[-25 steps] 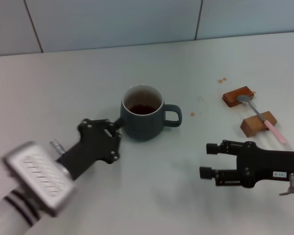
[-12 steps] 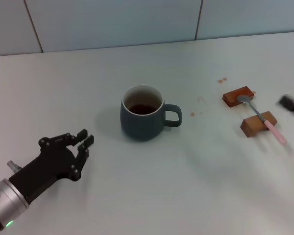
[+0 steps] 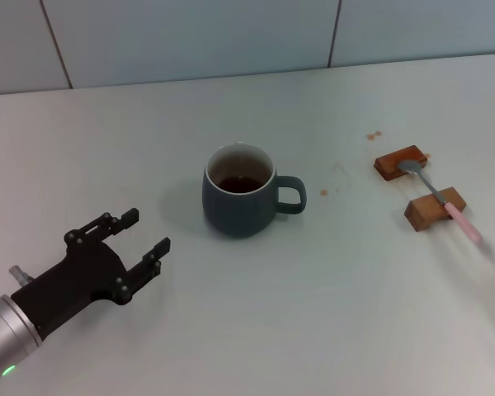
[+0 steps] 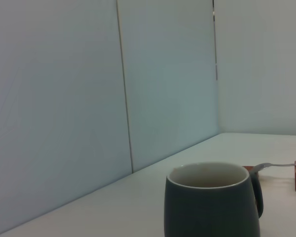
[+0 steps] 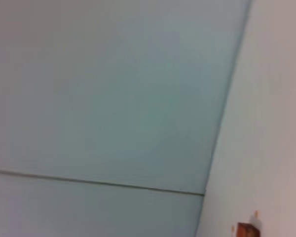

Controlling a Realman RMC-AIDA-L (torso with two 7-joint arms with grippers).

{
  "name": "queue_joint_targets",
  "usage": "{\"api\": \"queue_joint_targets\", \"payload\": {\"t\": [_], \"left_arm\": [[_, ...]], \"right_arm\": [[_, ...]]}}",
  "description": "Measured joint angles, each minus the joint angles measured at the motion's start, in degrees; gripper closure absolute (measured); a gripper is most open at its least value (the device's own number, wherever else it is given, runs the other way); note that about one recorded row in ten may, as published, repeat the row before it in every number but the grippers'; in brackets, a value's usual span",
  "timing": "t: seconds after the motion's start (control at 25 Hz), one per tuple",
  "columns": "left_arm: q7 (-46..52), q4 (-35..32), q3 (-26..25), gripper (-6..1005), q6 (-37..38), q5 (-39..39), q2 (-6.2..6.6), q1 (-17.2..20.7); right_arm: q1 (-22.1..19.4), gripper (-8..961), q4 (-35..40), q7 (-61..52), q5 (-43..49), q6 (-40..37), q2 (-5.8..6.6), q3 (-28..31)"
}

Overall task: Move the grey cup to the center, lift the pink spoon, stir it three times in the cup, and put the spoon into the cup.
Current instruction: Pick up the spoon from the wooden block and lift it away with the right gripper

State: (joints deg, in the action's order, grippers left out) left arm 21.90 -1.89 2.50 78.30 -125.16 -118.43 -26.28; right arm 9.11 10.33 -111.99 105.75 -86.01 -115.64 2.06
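Reaching for the pink spoon [image 3: 445, 200] on its blocks [image 3: 433, 207], keeping the spread-apart left pincer [image 3: 145, 234] clear of the grey cup [image 3: 240, 191]; right pincer unseen.

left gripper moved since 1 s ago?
Yes. The left gripper was against the grey cup; now it sits open, back toward the table's near-left, well clear of the cup, which hasn't shifted.
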Motion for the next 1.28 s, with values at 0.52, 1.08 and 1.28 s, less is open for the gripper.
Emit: {"api": "queue_joint_targets", "payload": {"t": [0.52, 1.08, 1.28], "left_arm": [[-0.27, -0.19, 0.7, 158, 0.01, 0.0, -0.05, -0.22], [-0.72, -0.21, 2.05, 158, -0.04, 0.01, -0.02, -0.3], [-0.72, -0.21, 2.18, 158, -0.07, 0.01, -0.04, -0.3]], "right_arm": [[1.44, 128, -1.67, -3.27, 0.44, 4.32, -2.8, -1.42], [2.91, 128, -3.16, -3.41, 0.58, 7.53, -3.25, -2.98], [3.11, 142, -3.97, -3.54, 0.6, 8.72, -3.2, -3.4]]}}
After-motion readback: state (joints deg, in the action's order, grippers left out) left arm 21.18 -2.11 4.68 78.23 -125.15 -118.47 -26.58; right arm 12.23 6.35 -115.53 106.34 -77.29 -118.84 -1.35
